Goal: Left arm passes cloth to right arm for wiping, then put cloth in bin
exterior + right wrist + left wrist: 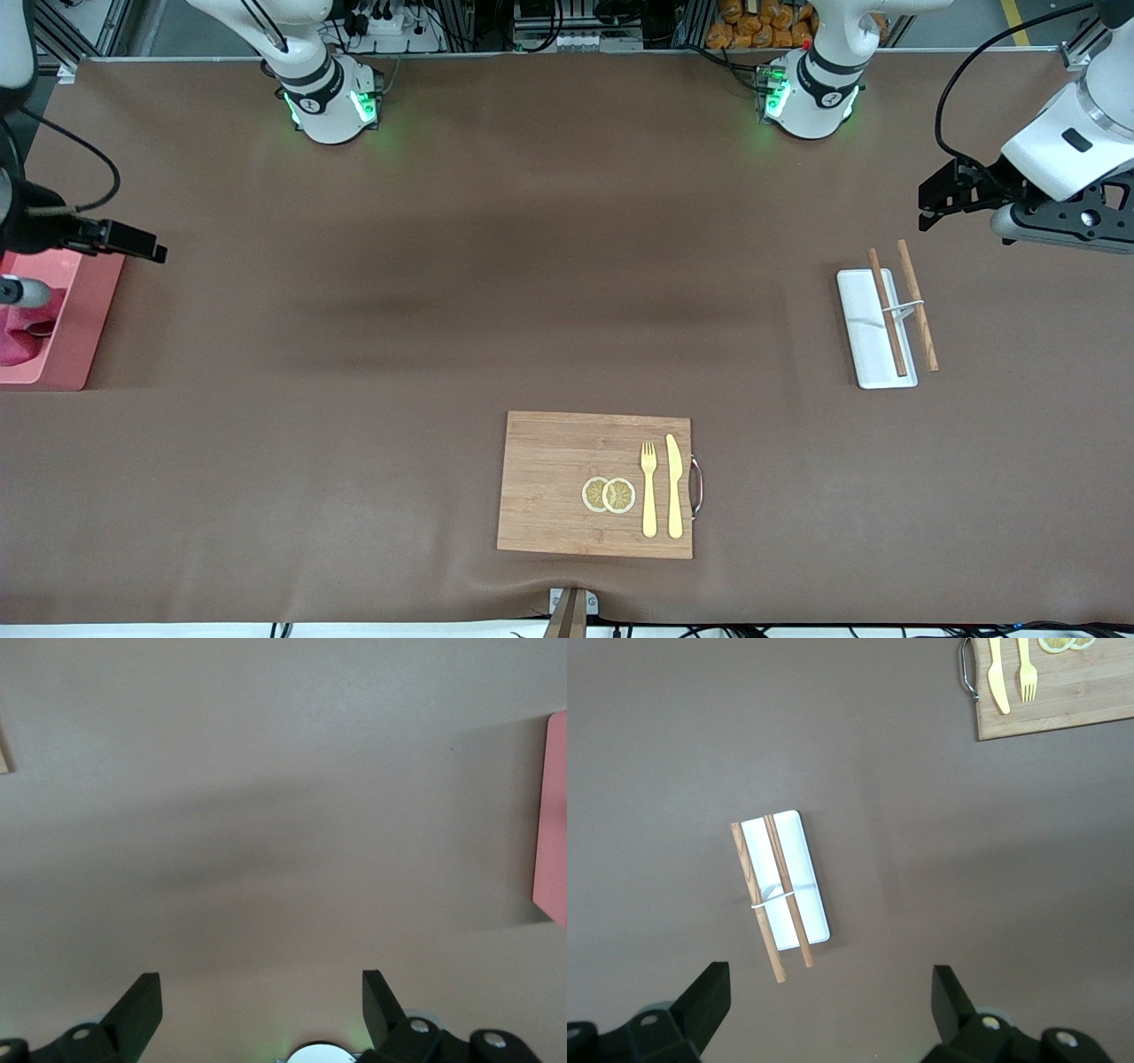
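The magenta-pink cloth (19,344) lies inside the pink bin (75,341) at the right arm's end of the table. My right gripper (18,282) hangs over the table beside the bin. In the right wrist view the right gripper (261,992) is open and empty, with bare brown table below and the bin's edge (554,815) at the side. My left gripper (1067,226) waits above the table at the left arm's end. In the left wrist view the left gripper (830,992) is open and empty.
A flat white tray (864,332) with two wooden chopsticks (888,312) lies below the left gripper, and it also shows in the left wrist view (808,864). A wooden cutting board (549,483) with fork, knife and lemon slices lies near the front camera.
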